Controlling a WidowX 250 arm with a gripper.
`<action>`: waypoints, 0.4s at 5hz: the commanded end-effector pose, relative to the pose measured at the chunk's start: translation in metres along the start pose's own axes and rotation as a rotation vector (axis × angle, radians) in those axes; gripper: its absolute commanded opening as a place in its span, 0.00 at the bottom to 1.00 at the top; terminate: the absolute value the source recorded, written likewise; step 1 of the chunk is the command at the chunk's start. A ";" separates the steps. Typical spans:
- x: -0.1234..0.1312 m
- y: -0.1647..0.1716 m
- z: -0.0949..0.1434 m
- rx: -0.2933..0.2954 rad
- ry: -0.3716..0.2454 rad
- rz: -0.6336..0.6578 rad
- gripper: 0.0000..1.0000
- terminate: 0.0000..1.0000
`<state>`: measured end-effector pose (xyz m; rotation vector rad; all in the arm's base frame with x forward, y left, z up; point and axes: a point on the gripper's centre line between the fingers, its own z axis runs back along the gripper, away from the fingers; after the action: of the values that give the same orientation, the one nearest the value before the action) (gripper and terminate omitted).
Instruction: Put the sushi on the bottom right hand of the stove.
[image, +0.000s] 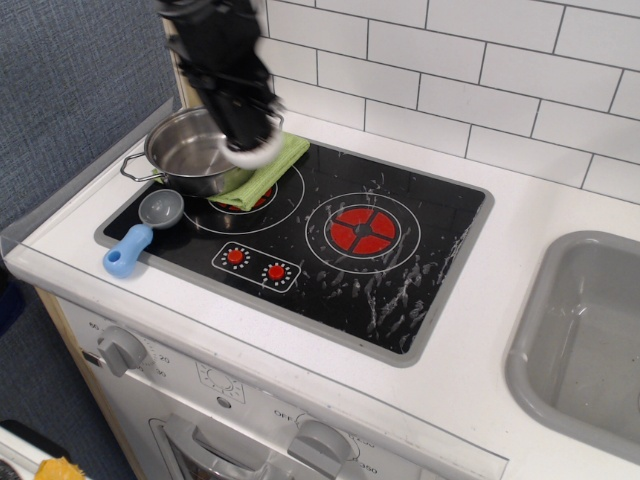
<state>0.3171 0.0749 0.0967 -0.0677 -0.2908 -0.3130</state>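
My gripper (249, 148) hangs above the green cloth, right of the pot, blurred by motion. It is shut on the sushi (256, 154), a small round white disc seen edge-on at the fingertips, held in the air. The stove (420, 225) is a black glossy cooktop with a grey frame, two red burners and white scuffs. Its bottom right corner (395, 325) lies well to the right and front of the gripper.
A steel pot (190, 150) stands on the back left burner, partly on a green cloth (262, 172). A grey scoop with blue handle (142, 230) lies at the stove's front left. A grey sink (590, 340) is at the right. White tiled wall behind.
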 end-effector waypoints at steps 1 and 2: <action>-0.024 -0.081 -0.021 -0.084 0.081 -0.352 0.00 0.00; -0.029 -0.092 -0.036 -0.100 0.120 -0.402 0.00 0.00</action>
<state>0.2772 -0.0138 0.0466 -0.1004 -0.1358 -0.7196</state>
